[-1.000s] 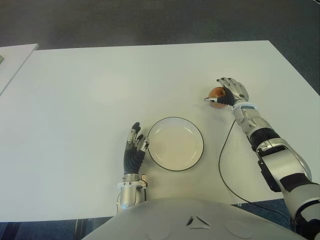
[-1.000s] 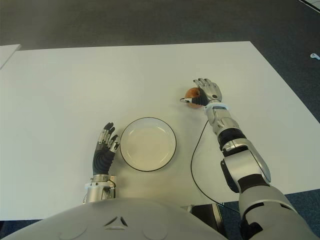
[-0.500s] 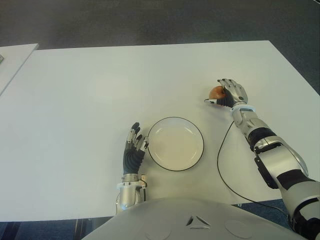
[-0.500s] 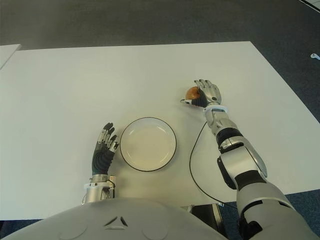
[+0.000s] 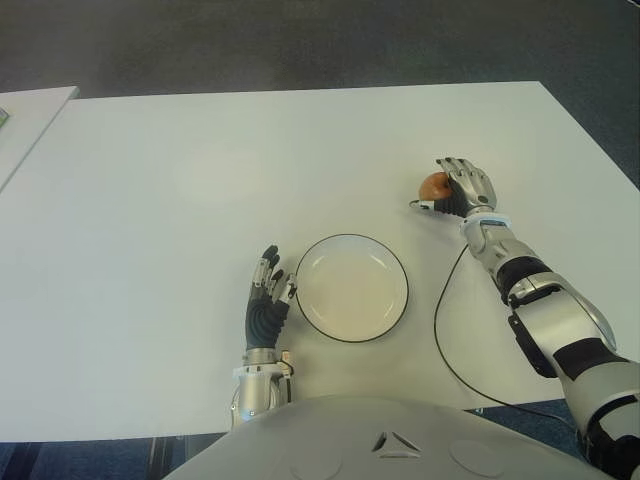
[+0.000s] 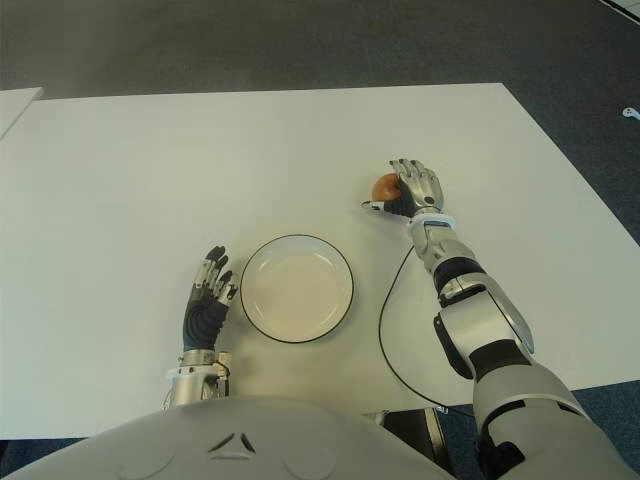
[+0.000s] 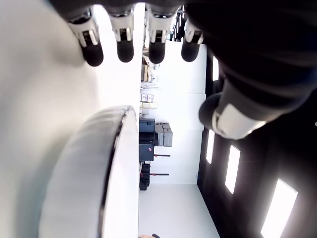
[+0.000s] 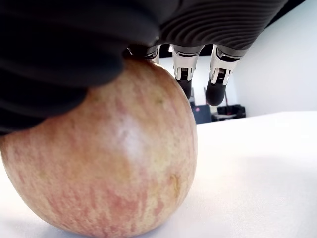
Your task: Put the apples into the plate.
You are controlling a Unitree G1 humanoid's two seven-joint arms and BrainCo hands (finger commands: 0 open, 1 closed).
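The apple [image 8: 99, 148] is seen resting on the white counter [image 5: 200, 180], beyond and to the right of the plate [image 5: 351, 288], which holds nothing yet. It is judged to be firm, rounded and fairly light, with a smooth skin that could slip or roll under an uneven squeeze; bruising is possible if it is dropped from a height. A hold is best taken across its widest part, with the thumb on one side and the fingers opposed on the far side, so that it cannot be pushed away along the counter

The right hand [image 5: 460, 190] is reached out over the apple with the arm extended forward. In the right wrist view the palm is pressed against the top of the fruit, while the fingers [image 8: 218, 84] are seen hanging past it, not closed around it. The grasp is therefore judged incomplete, and the apple is not lifted

The left hand [image 5: 268, 300] is shown just to the left of the plate, fingers spread and holding nothing
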